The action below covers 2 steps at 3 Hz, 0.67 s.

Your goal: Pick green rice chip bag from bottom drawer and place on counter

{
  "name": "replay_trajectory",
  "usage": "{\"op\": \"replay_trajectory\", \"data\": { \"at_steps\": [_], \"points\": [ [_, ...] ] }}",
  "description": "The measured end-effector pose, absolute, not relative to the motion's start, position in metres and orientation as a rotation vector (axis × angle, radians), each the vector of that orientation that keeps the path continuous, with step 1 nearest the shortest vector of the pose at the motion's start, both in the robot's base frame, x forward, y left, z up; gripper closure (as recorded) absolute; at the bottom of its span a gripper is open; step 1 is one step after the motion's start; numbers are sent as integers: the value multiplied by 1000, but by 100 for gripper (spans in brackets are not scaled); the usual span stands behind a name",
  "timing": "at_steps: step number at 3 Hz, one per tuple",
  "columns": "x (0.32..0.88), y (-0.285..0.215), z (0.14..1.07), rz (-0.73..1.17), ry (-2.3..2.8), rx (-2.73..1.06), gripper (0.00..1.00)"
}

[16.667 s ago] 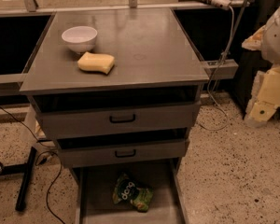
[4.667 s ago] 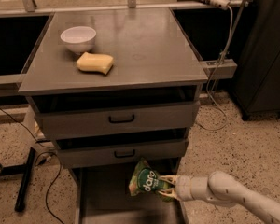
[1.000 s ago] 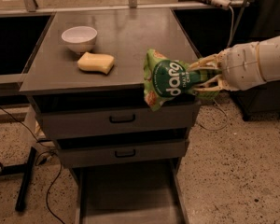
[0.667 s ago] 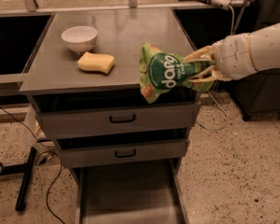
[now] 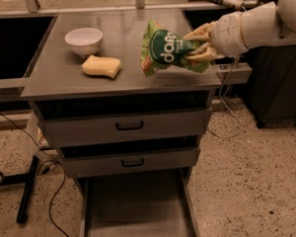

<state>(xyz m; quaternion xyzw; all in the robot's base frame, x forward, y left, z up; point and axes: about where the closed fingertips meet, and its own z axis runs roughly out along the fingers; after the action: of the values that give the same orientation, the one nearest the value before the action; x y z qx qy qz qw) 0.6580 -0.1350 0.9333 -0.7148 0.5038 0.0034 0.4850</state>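
The green rice chip bag [image 5: 165,52] hangs tilted in the air just above the right front part of the counter [image 5: 113,38]. My gripper [image 5: 198,44] reaches in from the right on a cream arm and is shut on the bag's right end. The bottom drawer [image 5: 135,206] stands pulled out at the foot of the cabinet, its tray bare.
A white bowl [image 5: 84,40] and a yellow sponge [image 5: 102,66] sit on the left half of the counter. Two black-handled drawers [image 5: 128,126] are shut. A dark cabinet [image 5: 278,90] stands to the right, and cables [image 5: 54,191] and a black stand leg lie on the floor at left.
The gripper has lifted the bag from the open drawer up past the cabinet front to just above the counter's right front; in the last second it rose and moved slightly inward.
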Motion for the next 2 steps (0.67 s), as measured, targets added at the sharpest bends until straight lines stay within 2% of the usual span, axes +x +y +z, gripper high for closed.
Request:
{"op": "replay_trajectory", "data": {
  "at_steps": [2],
  "points": [
    [732, -125, 934, -56, 1429, -1482, 100]
  ]
}}
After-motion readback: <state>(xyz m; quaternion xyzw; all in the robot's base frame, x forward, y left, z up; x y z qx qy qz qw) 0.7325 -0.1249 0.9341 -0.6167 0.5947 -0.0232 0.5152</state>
